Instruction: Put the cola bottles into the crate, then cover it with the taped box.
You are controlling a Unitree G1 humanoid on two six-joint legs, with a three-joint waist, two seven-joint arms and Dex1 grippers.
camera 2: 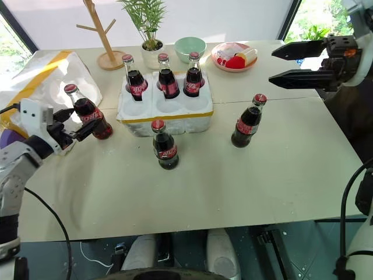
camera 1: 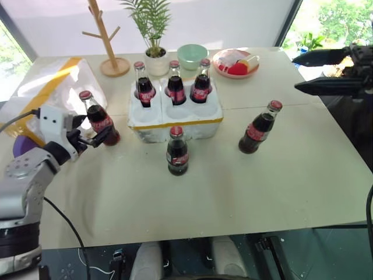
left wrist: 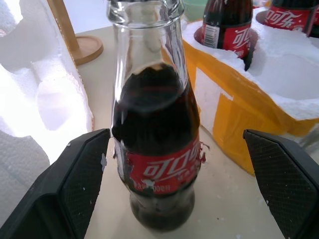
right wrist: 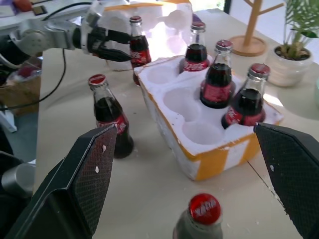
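Observation:
The crate (camera 1: 175, 121), a low white foam block with a yellow band, holds three cola bottles (camera 1: 176, 87) in its back wells; the front wells (right wrist: 204, 133) stand vacant. Three more bottles stand on the table: left (camera 1: 100, 119), front centre (camera 1: 177, 153) and right (camera 1: 259, 129). My left gripper (camera 1: 98, 133) is open with its fingers on either side of the left bottle (left wrist: 157, 149), with a wide gap on one side. My right gripper (camera 1: 295, 73) hangs open high over the table's right edge, pointing left. The taped box (camera 1: 55, 87) lies at the far left.
Along the back edge stand a wooden mug tree (camera 1: 108, 44), a potted plant (camera 1: 152, 41), a green bowl (camera 1: 192, 55) and a pink plate of food (camera 1: 236, 63). The table's right edge runs under my right arm.

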